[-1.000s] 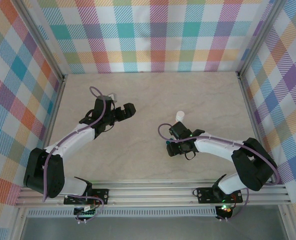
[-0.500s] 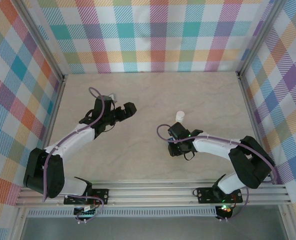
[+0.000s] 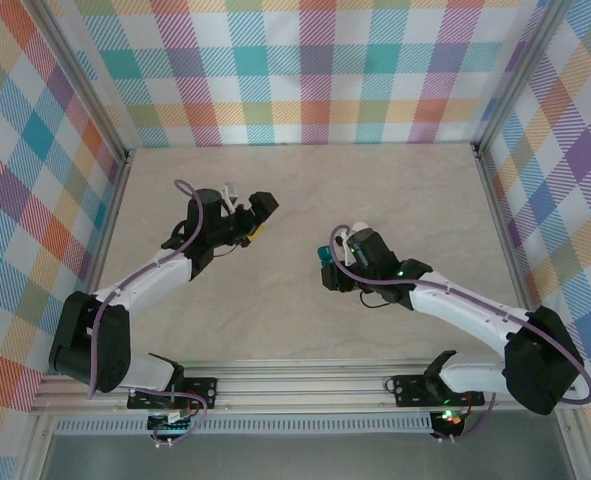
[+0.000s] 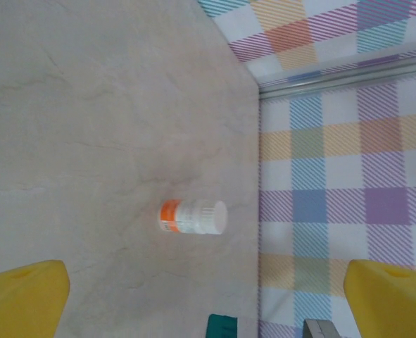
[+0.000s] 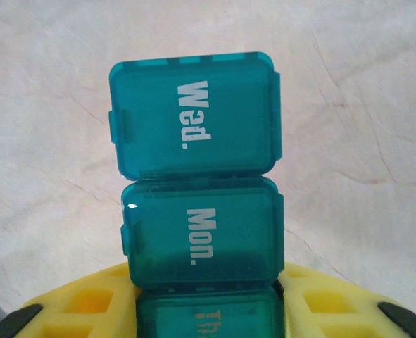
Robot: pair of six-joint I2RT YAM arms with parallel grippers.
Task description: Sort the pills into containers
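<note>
since a second ago the right arm has reached forward and swung toward the left arm, and the right gripper (image 5: 206,313) now has the teal pill box (image 5: 197,176) at its tips. the left arm has barely shifted.

the right gripper's yellow fingers (image 5: 88,310) press on both side walls of the nearest compartment, pinching the strip by one end. the "mon." compartment (image 5: 200,232) sits just ahead of the fingertips and the "wed." compartment (image 5: 193,116) sticks out farthest. both of those lids are shut. whether the box is lifted or resting on the table (image 5: 362,105) i cannot tell.

the left gripper (image 3: 250,208) is spread wide with nothing in it. the white bottle with an orange label (image 4: 192,217) stands ahead of it, in line with the gap between its fingers and well apart from them.

the pill box looks very light and stiff: thin, smooth plastic, likely slippery against the pads. held by one end, the free length can pivot or twist in the grip, so a hold across the side walls of the middle compartment would probably be steadier. the lids and their small side tabs look like the weak parts. squeezing from above could pop a lid or crack a hinge, so pressure belongs on the walls. a light squeeze should be enough.
</note>
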